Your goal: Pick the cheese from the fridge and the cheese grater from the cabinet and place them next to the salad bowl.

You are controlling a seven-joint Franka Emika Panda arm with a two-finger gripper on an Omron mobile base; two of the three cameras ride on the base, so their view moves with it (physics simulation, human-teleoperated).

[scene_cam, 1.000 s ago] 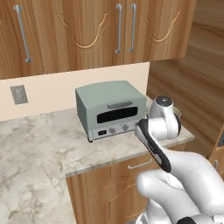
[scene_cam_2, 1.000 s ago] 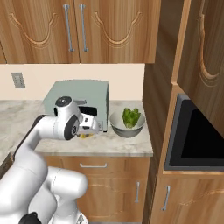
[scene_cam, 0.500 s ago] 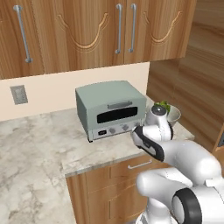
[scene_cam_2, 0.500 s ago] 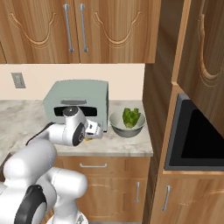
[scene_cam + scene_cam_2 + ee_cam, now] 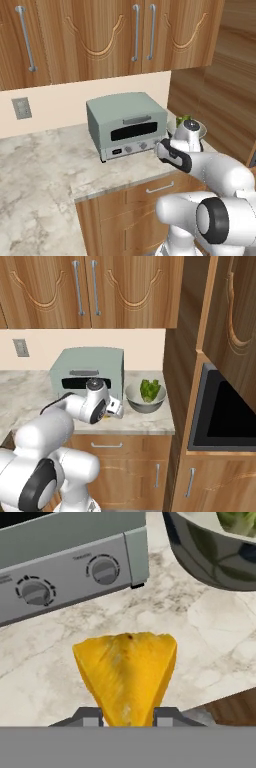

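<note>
Marble counter now lies just under my lowered gripper, apparently pinching the cheese beside the salad bowl, so release is next.

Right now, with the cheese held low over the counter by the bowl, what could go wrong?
1. The pincer grips the cheese only at its narrow end, so the wedge may tip or slip on release.
2. The salad bowl and toaster oven sit close on either side; a sideways swing could knock one.
3. The counter edge is near, so the wedge could tumble off.
</note>
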